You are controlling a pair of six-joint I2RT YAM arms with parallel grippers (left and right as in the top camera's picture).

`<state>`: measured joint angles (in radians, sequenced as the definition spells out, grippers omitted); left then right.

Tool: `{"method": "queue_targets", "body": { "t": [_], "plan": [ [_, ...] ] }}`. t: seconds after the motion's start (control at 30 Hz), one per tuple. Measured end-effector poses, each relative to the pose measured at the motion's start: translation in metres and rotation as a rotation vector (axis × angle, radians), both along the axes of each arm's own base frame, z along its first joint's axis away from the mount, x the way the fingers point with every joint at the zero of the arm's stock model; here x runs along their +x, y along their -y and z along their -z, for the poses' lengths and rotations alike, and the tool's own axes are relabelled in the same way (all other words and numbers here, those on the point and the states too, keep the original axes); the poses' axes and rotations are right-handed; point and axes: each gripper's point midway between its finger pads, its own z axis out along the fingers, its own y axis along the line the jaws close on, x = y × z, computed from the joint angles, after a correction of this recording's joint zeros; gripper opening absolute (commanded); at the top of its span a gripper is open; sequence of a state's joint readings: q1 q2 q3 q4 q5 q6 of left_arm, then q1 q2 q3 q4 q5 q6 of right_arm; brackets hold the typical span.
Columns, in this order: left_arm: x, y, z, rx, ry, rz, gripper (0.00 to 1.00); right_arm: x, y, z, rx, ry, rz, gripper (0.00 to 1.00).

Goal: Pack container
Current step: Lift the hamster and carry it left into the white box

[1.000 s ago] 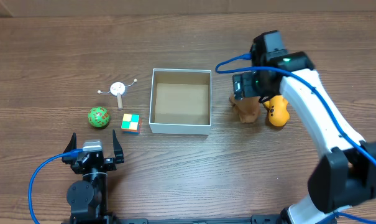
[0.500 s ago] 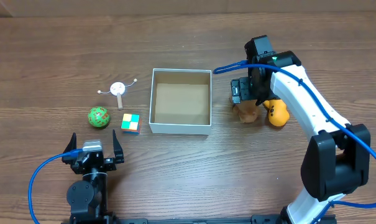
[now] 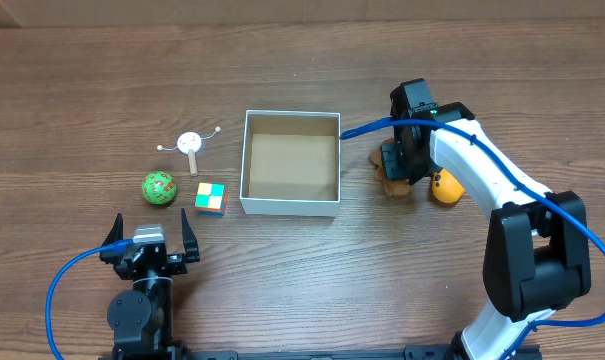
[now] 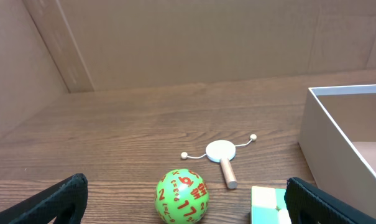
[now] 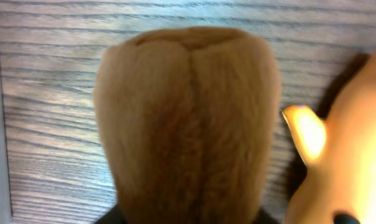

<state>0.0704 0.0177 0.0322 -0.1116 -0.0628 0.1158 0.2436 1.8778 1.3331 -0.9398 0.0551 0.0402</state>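
Observation:
The container (image 3: pixel 290 206), a square white-walled box with a bare brown floor, sits mid-table; its wall (image 4: pixel 337 137) shows at the right of the left wrist view. Right of it, my right gripper (image 3: pixel 400 165) is down over a brown plush toy (image 3: pixel 394 183) and shut on it. The plush (image 5: pixel 188 124) fills the right wrist view and hides the fingers. An orange toy (image 3: pixel 446 187) lies right beside it, also visible as orange toy (image 5: pixel 343 155). My left gripper (image 3: pixel 150 240) rests open near the front edge, holding nothing.
Left of the container lie a green numbered ball (image 3: pixel 159 188), a coloured cube (image 3: pixel 210 197) and a small white rattle drum with a wooden handle (image 3: pixel 190 143). The ball (image 4: pixel 181 196) and cube (image 4: pixel 268 205) sit just ahead of the left fingers.
The right gripper moved left and down onto the brown plush toy and closed on it from wide open. The left arm has not moved.

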Motion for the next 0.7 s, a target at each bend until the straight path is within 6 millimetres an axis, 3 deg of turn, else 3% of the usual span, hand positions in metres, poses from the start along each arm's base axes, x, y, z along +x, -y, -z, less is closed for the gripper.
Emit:
{"method": "queue_targets", "body": {
  "t": [0.1, 0.2, 0.3, 0.4, 0.53, 0.7],
  "plan": [
    [0.0, 0.0, 0.0, 0.0, 0.0, 0.0, 1.0, -0.005, 0.001, -0.002, -0.007, -0.023, -0.006, 0.19],
    [0.0, 0.0, 0.0, 0.0, 0.0, 0.0, 1.0, -0.01, 0.002, -0.016, -0.016, -0.063, -0.008, 0.16],
    [0.0, 0.0, 0.0, 0.0, 0.0, 0.0, 1.0, -0.003, 0.0, -0.047, -0.017, -0.061, -0.01, 0.14],
    [0.0, 0.0, 0.0, 0.0, 0.0, 0.0, 1.0, 0.012, -0.006, -0.091, 0.001, -0.002, 0.0, 0.13],
    [0.0, 0.0, 0.0, 0.0, 0.0, 0.0, 1.0, 0.018, -0.031, -0.147, 0.052, 0.078, 0.005, 0.12],
    [0.0, 0.0, 0.0, 0.0, 0.0, 0.0, 1.0, 0.01, -0.08, -0.175, 0.126, 0.126, -0.002, 0.12]
  ]
}}
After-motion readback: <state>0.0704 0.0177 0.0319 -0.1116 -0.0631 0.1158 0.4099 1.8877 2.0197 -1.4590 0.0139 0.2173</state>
